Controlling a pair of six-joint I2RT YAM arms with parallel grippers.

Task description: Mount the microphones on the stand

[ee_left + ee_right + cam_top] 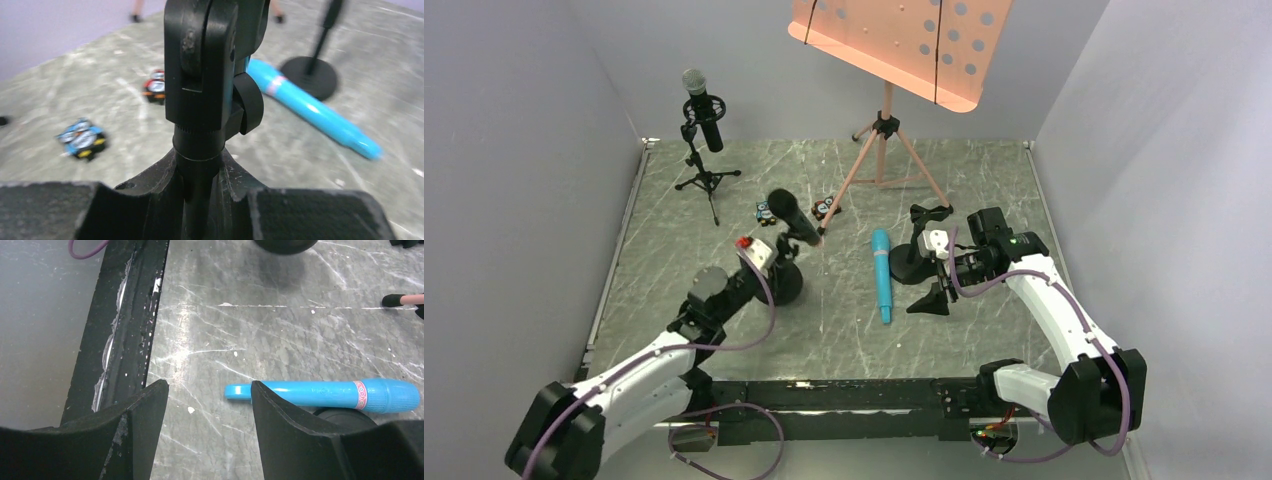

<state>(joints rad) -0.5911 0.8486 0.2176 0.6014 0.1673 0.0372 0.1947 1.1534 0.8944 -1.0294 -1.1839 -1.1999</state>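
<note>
Left wrist cam: left jaws were pinched tight on the black post (197, 165) of the left stand (782, 282), just below its clip (200, 60). Nothing else was in the grip.

Right wrist cam: right jaws were spread wide over the counter (240, 315), gripping nothing. Only the thin tail of the turquoise microphone (310, 392) showed in the gap. One finger overlapped the mic's body in that view; couldn't tell whether it touched.

Top cam, near to far:
- Turquoise microphone lay flat on the counter between the two round-base stands, just beside the base of the right stand (909, 268), head end pointing away from the arms.
- Black microphone (790, 216) sat tilted at the top of the left stand, above the left jaws.
- Two small figurines (764, 212) sat on the counter just beyond it.
- Pink music stand (894, 40) stood on its tripod legs at the back centre.
- Silver-mesh microphone (702, 105) was clipped near-upright in the tripod stand (707, 180) at the far left corner, well apart from both arms.
</note>
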